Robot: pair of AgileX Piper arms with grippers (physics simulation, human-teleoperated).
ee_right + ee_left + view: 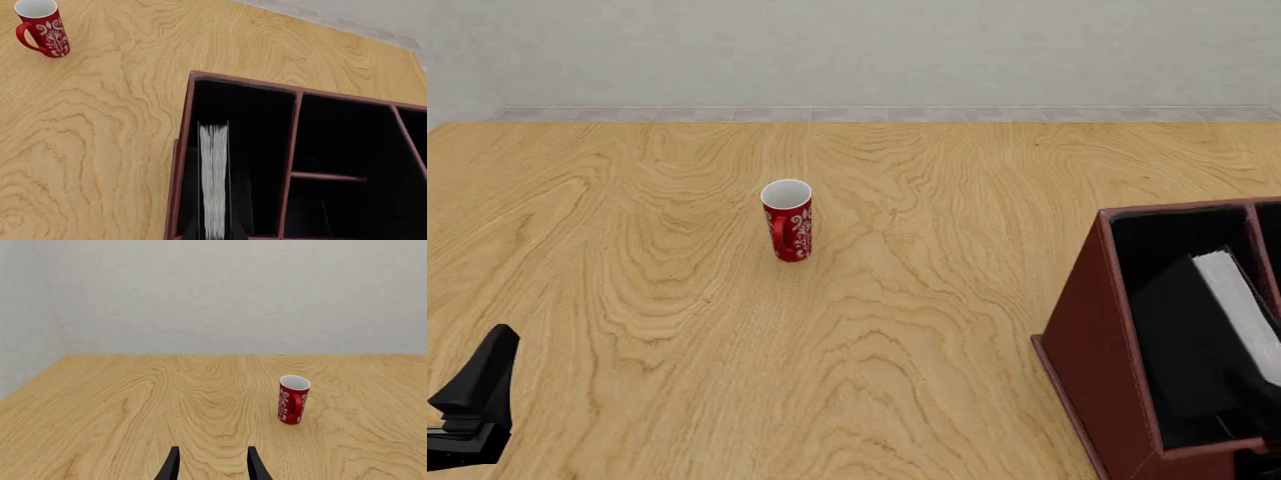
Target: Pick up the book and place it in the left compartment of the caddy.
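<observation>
Covering the scene is a wood-grain table (961,330) backed by a pale wall (854,50), with a red cup (787,220) stood mid-table. The book (215,185) is seen upright in the left compartment (260,150) of the caddy (1088,350) at the right edge. The left gripper (211,465) is held low near the table's near left corner with fingers apart; whether the right gripper is parted or closed cannot be told.

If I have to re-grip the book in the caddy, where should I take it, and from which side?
Probably from above: pinch across the two black covers near the top edge of the book. It stands on edge in the left compartment of the caddy with its white page edges up, and the walls block its sides.
</observation>
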